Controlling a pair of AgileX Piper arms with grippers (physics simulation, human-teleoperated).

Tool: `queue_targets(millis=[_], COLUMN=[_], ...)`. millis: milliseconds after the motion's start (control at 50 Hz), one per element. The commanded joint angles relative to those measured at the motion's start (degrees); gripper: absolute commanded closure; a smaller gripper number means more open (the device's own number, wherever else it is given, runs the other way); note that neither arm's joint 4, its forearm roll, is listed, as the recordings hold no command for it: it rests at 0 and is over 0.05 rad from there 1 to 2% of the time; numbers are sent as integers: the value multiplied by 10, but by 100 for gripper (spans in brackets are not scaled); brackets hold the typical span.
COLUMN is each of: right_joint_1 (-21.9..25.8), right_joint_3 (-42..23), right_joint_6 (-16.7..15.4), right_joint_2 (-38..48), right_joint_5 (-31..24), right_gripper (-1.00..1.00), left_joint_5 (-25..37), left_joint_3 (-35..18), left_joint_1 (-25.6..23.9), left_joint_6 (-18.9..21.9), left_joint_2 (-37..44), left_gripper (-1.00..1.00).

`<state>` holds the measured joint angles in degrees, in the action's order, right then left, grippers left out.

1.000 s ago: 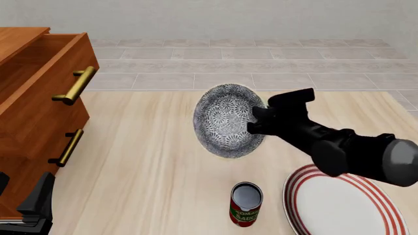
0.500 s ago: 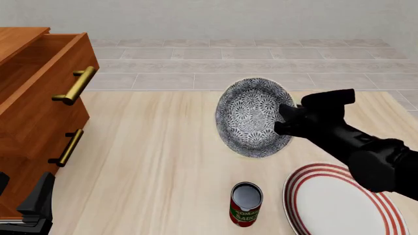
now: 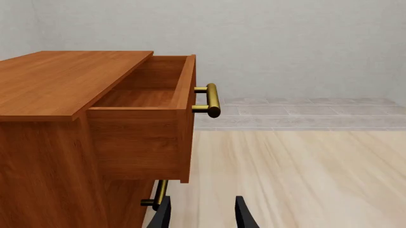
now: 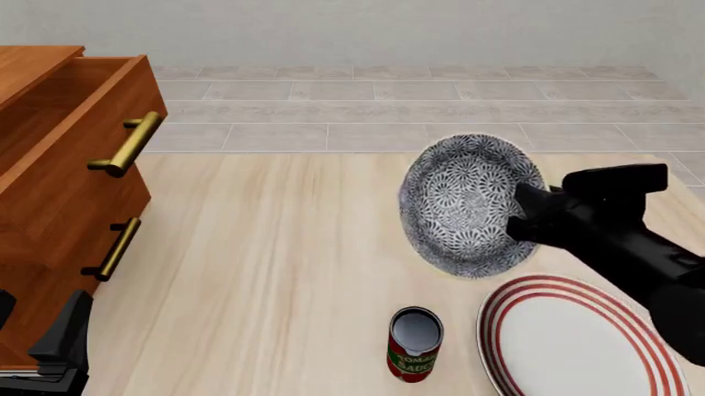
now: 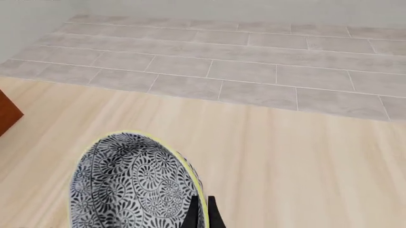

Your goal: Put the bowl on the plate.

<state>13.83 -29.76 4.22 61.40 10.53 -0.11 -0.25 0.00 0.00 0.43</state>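
Front view: my right gripper (image 4: 516,216), clamped on the bowl (image 4: 468,202), has carried it rightward, nearer the plate (image 4: 573,342) at lower right.

I count one bowl (image 4: 468,204), pinched at its rim in my right gripper (image 4: 527,213) and tilted above the table (image 4: 253,272). One plate (image 4: 573,342) lies at the table's near right corner. One can (image 4: 414,343) stands at the near edge, just left of the plate. One wooden cabinet (image 4: 61,198) sits along the left edge, with two drawers showing, the upper one pulled open, and two brass handles (image 4: 129,144), one per drawer. Of my grippers there are two; my left gripper (image 3: 201,216) waits beside the cabinet with its fingers apart.
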Motion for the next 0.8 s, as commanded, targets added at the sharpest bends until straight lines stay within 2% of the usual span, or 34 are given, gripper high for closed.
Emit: queue_targets(millis=[20,280,300,520,580,620,680,800], right_joint_1=[-23,-55,-55,-76,-81,-80,-83,-89], right_joint_3=[17,41,42,46,45,45,50,53], right_joint_6=[-2,-7,0,-27,-26,-13,-21,-17], right_joint_2=[-57,-128,-134,-199,-212,-219,-226,-242], right_joint_5=[-31,-84,-91,-167,-182,-193,-200,-223], right_gripper=[100,100,100,100,100,100,100,100], left_joint_5=[0,0,0,0,0,0,0,0], left_joint_3=[0,0,0,0,0,0,0,0], left_joint_1=[0,0,0,0,0,0,0,0], left_joint_6=[0,0,0,0,0,0,0,0], left_joint_2=[0,0,0,0,0,0,0,0], left_gripper=[-100,-100,-100,-100,-100,-100,-100,-100])
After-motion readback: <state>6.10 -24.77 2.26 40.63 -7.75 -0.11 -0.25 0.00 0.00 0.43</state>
